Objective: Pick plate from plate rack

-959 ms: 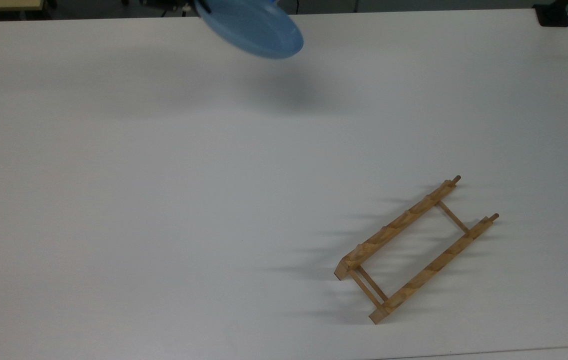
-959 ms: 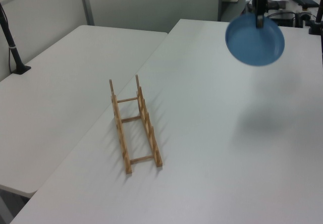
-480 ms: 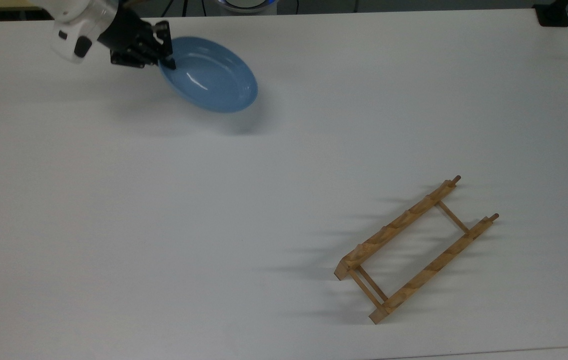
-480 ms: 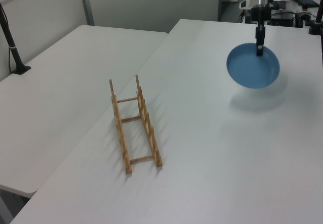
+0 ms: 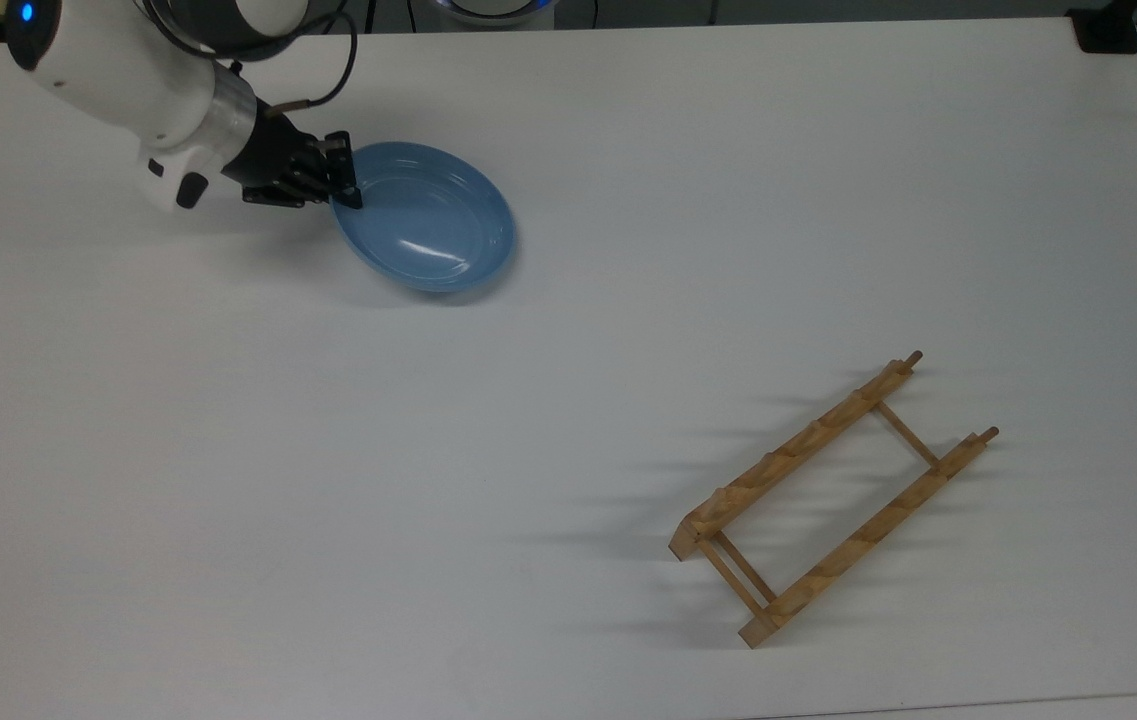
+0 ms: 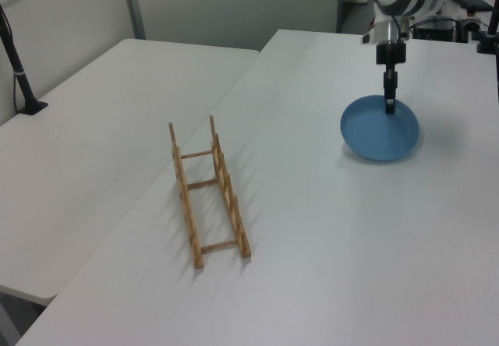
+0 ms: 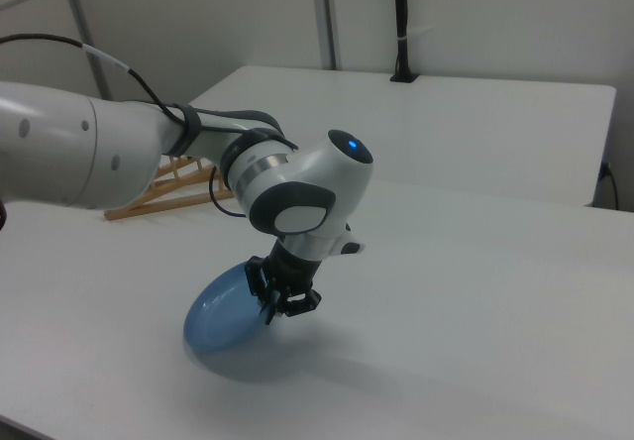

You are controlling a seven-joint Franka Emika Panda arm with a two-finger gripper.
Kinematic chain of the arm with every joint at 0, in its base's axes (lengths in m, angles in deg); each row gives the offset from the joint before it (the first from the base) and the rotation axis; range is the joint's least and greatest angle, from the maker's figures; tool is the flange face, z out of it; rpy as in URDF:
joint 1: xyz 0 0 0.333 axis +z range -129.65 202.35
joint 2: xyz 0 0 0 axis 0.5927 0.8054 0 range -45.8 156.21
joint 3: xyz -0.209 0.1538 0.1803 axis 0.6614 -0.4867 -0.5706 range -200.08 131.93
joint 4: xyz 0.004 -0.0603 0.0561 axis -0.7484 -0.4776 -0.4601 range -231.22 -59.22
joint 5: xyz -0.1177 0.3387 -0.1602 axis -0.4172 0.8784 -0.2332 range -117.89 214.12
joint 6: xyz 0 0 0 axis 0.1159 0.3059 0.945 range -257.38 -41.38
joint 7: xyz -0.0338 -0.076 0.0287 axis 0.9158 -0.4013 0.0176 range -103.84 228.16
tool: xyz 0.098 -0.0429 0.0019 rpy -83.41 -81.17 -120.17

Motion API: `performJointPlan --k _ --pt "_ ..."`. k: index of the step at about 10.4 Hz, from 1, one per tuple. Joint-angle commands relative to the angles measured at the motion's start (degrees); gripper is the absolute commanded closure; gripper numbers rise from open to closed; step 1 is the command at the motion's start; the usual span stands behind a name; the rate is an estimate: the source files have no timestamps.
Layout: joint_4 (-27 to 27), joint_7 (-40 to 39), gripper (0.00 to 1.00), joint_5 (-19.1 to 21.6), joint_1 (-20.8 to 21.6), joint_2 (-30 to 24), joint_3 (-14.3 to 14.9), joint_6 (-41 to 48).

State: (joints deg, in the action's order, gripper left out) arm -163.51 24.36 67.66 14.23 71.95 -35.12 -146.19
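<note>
In the top view, the gripper (image 5: 346, 185) has its jaws clamped on the rim of the plate (image 5: 425, 217), which sits low over or on the tabletop (image 5: 568, 330) near the far edge, a little left of the middle, as the top view shows it, while the rack (image 5: 833, 500) stands empty well apart, toward the near right edge. In the left view, the arm (image 6: 394, 3) comes down almost vertically onto the plate's far rim (image 6: 390, 106), and the plate looks clearly tilted but with almost no shadow gap beneath its lower edge, so the step in hand is judged to be setting it down. In the right view, the plate (image 7: 230, 316) tilts steeply, its gripped edge higher than the free edge. Doing this well likely means lowering the gripped side gently until the foot rests evenly, then opening the jaws only once the plate is settled, and lifting straight up so the fingers do not drag the rim.
</note>
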Motion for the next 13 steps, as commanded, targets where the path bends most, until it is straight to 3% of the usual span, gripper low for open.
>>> performJointPlan --k 1,2,3,6,8,13 --pt "-0.5 0.3 1.0 0.9 1.0 0.7 0.3 -2.1" --pt "-0.4 0.4 0.44 0.9 1.0 0.8 0.3 -2.1" --pt "-0.3 1.1 0.0 0.9 1.0 0.7 0.3 -2.3" --pt "0.7 3.1 0.0 0.9 0.9 -0.1 0.3 -1.8" --pt "3.5 8.3 0.0 0.9 1.2 -2.9 -0.2 0.8" --pt "11.8 33.7 0.0 0.1 8.6 -14.4 -0.1 7.0"
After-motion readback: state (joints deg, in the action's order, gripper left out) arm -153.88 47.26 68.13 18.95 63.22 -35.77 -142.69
